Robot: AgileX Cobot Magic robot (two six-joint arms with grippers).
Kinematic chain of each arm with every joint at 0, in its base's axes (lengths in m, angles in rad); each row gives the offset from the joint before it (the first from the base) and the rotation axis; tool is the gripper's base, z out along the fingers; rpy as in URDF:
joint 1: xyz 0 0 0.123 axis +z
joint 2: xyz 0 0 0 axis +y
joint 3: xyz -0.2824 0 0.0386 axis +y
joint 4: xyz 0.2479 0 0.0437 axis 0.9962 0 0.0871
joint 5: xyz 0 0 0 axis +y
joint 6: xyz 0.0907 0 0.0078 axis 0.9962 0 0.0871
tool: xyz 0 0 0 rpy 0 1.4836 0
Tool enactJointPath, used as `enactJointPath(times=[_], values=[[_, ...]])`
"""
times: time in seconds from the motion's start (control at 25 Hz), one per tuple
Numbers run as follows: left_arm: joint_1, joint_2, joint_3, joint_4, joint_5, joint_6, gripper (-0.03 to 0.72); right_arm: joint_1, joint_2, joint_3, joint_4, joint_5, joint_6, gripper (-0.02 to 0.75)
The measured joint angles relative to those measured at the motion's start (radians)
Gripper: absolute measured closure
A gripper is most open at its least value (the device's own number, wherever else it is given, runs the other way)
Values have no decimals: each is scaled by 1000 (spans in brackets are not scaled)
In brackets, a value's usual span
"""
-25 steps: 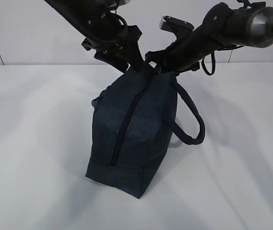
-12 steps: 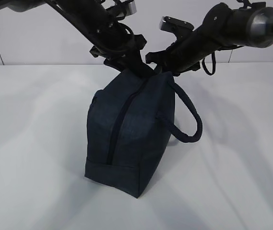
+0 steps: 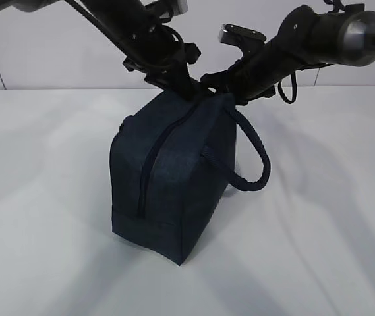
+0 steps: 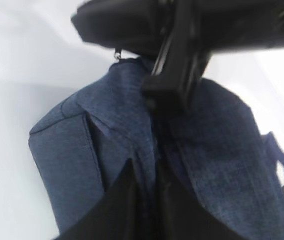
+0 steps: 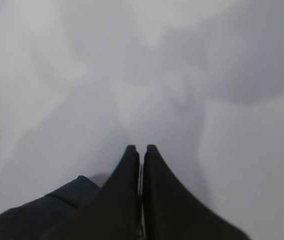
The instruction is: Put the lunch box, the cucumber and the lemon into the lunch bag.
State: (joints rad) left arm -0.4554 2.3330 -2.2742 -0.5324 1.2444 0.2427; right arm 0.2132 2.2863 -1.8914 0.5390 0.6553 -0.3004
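White table (image 3: 55,263), unlabelled lunch bag (image 3: 174,178)

Your two arms are mostly matte black. The left arm (image 3: 124,26) is a slim black link with clamp-like brackets near the wrist, a thin black cable looping beside it, and a small silver-grey block on top. The right arm (image 3: 306,36) is a thick, round black tube ending in a glossy grey-silver joint cap; a black cable loop hangs beneath it and a grey-faced box sits near its wrist. The right pincer (image 5: 141,152) shows two smooth black tapering fingers (image 5: 127,190).
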Motion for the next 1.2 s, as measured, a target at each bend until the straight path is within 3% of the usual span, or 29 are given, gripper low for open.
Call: enactJointPath(times=[0.84,1.0,1.08,1.2], values=[[2,-4,-54,8,15,0,671,-10,36,-21,25,23,8,738],[2,0,-58,8,15,0,672,-10,43,-43,-13,45,8,736],[2,7,-58,6,15,0,672,-12,49,-60,-26,55,8,714],[2,19,-60,4,11,0,672,-12,55,-93,-49,80,8,619]])
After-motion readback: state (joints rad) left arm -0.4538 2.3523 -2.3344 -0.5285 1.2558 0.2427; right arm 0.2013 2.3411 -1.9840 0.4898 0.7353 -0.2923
